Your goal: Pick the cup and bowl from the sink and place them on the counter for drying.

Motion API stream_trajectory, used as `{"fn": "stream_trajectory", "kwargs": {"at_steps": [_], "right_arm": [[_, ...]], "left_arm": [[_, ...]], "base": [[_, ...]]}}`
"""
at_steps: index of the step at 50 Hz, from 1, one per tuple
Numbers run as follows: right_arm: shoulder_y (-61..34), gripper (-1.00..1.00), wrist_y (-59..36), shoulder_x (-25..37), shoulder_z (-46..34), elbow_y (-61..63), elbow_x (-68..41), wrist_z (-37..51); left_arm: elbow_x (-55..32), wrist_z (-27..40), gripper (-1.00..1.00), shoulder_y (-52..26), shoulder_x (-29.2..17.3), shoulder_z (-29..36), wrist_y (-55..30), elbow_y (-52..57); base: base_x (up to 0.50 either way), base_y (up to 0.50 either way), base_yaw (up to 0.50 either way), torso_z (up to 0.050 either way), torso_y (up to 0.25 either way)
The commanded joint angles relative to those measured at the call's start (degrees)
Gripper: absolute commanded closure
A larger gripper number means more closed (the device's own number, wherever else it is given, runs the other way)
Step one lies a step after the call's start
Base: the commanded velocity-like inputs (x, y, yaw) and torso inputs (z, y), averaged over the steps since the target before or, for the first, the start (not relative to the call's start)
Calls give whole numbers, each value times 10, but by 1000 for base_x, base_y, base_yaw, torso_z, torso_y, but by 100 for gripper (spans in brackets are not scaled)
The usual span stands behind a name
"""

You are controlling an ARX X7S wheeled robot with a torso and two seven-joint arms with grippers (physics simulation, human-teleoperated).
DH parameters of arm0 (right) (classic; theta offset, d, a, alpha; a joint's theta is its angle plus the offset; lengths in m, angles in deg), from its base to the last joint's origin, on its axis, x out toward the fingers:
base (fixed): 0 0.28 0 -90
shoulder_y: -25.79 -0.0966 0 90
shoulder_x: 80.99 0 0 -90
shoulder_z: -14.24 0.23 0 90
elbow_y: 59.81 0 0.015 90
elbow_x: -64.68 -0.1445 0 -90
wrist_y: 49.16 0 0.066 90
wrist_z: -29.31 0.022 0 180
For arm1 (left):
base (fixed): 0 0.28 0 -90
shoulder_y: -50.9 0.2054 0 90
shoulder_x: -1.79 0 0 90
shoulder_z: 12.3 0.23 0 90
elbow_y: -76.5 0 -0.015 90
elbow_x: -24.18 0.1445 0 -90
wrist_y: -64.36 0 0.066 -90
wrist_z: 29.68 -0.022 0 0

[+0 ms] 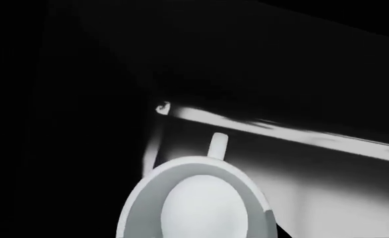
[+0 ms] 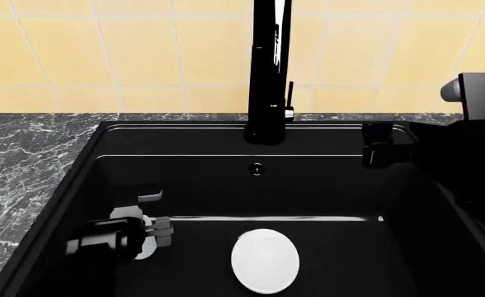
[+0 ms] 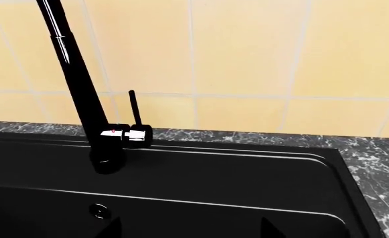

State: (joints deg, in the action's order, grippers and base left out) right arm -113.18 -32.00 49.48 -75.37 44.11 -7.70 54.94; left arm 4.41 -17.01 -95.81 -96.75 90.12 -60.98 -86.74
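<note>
Your left gripper [image 2: 148, 232] seems clamped on the cup [image 1: 198, 203] in the sink [image 2: 102, 161]; lift it to the counter [image 2: 28, 148]. Right fingers [image 3: 111, 228]: spread wide.

cup [image 1: 198, 208]: cut by frame edge | left hand [image 2: 148, 232]: grip unclear

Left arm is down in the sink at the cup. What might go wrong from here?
The cup is low in the left wrist view, yet the head view partly hides it behind the left gripper, so grip alignment is hard to judge; it may tip. The bowl lies close beside and could get knocked. The black sink walls give little contrast for clearance.
</note>
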Motion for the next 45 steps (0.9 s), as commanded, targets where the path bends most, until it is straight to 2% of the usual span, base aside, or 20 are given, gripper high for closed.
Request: {"fn": "stream_trajectory", "kwargs": {"at_steps": [1,3,8,10,13,15,16,21,26,33,36,41,44,45], "right_arm": [[6,-100,9,1,-3,-1,3,-4],[6,-100,10,2,-3,-1,3,-5],[11,-100,13,4,-2,-1,2,-6],[13,-100,14,5,-1,0,1,-6],[21,-100,16,6,2,3,-2,-5],[22,-100,15,6,2,3,-4,-4],[22,-100,15,6,2,3,-6,-3],[20,-100,9,6,-1,1,-13,-3],[23,-100,12,3,-9,-5,-9,-9],[26,-100,14,1,-12,-13,-10,-12],[27,-100,12,3,-12,-12,-14,-10],[23,-100,8,-4,-27,-29,-10,-18],[18,-100,3,-11,-41,-44,-8,-24],[14,-100,-7,-19,-40,-60,-13,-2]], "left_arm": [[73,-10,100,1,10,-60,5,-17],[92,-1,100,0,11,-56,36,-17],[103,-10,100,-4,11,-60,42,-14],[102,-11,100,6,8,-60,23,21],[90,-2,100,67,-10,-60,-91,212],[75,-9,100,87,-21,-62,-164,302],[65,14,100,92,-7,-80,-194,339],[40,16,100,121,-22,-75,-317,515],[7,25,100,137,-22,-100,-415,637],[-25,34,100,164,-25,-130,-512,749],[-41,39,100,161,-46,-129,-545,786],[-349,265,100,122,-123,-119,-546,770],[-471,356,100,105,-152,-103,-545,764],[-489,367,100,102,-161,-91,-544,772]], "base": [[0,0,0,0,0],[0,0,0,0,0],[0,0,0,0,0],[5,0,0,0,0],[0,0,0,0,0],[0,0,0,0,0],[0,0,0,0,0],[0,0,0,0,0],[0,0,0,0,0],[0,0,0,0,0],[0,0,0,0,0],[0,0,0,0,0],[0,0,0,0,0],[0,0,0,0,0]]}}
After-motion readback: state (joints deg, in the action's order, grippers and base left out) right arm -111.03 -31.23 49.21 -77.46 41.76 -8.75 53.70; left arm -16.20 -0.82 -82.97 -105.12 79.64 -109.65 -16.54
